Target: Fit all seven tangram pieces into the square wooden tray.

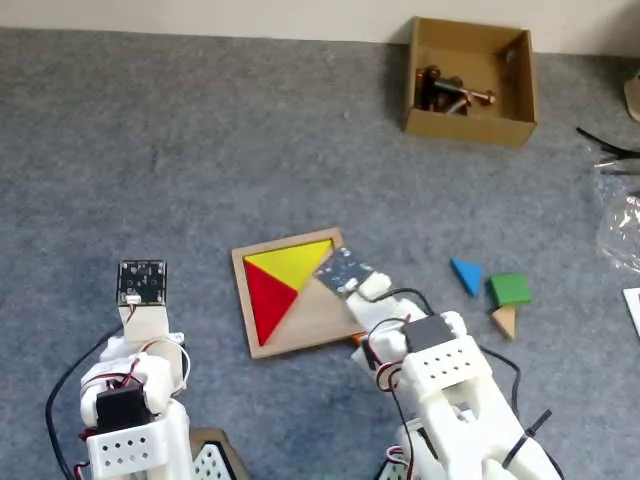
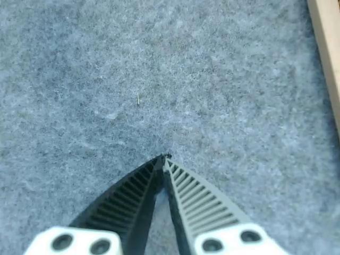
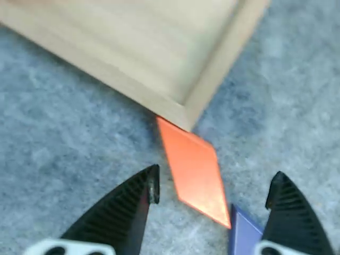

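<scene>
Hovering my wide-open right claw [image 3: 215, 183] astride the orange parallelogram [image 3: 194, 170]. It's flat, touching the tray [image 3: 219, 58] corner, so closing could skid it away.

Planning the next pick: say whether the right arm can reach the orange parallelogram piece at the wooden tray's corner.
Probably yes: the open right claw hangs over the orange parallelogram piece, a finger either side; a blue piece abuts one end.

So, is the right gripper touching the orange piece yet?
Apart. The right wrist view shows the open right gripper straddling the orange piece, with carpet visible between each fingertip and the piece's edges.
</scene>
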### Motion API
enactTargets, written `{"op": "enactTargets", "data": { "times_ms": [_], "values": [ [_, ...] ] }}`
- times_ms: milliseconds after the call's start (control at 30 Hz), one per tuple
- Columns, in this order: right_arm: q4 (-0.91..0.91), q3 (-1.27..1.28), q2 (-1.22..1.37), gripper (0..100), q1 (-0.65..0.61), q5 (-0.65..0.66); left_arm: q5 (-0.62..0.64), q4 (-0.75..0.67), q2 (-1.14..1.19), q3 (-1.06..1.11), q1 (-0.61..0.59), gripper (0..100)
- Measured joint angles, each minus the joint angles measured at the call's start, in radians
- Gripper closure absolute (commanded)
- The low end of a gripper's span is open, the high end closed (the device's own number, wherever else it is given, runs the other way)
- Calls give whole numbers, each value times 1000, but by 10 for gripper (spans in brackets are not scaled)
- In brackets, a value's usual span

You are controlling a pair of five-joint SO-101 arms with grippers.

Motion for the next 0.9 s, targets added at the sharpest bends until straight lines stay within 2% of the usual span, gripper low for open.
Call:
{"op": "enactTargets", "data": {
  "times_ms": [367,767,900],
  "values": [
    [-8,52,0,694,-11,26,0,0,0,0,0,995],
    [-123,115,0,697,-11,41,0,0,0,0,0,995],
    [-124,115,0,763,-11,41,0,0,0,0,0,995]
  ]
}}
